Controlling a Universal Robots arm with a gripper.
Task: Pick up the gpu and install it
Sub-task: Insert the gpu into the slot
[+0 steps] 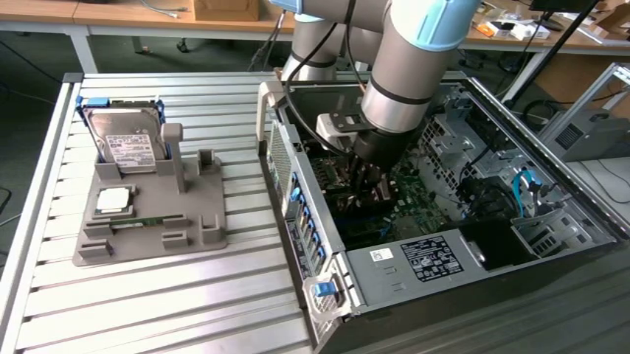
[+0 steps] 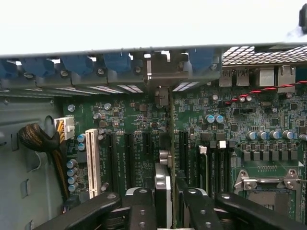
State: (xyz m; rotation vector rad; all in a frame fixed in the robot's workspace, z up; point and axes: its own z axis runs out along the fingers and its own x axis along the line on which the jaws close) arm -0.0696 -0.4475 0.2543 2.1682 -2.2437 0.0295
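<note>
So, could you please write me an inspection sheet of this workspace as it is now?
Surface: slatted metal table, with an open computer case lying on it.
Job's things: the gpu stands edge-on over the motherboard slots, its bracket end at the case's rear wall, held in the hand.
Clutter: grey fixture tray holding a hard drive in a blue frame, a processor chip and a memory stick.
Grippers: the hand is down inside the case, closed on the gpu.
Cables: bundled power wires inside the case; blue cables near the drive cage.
Surroundings: workbenches with boxes behind the table.
</note>
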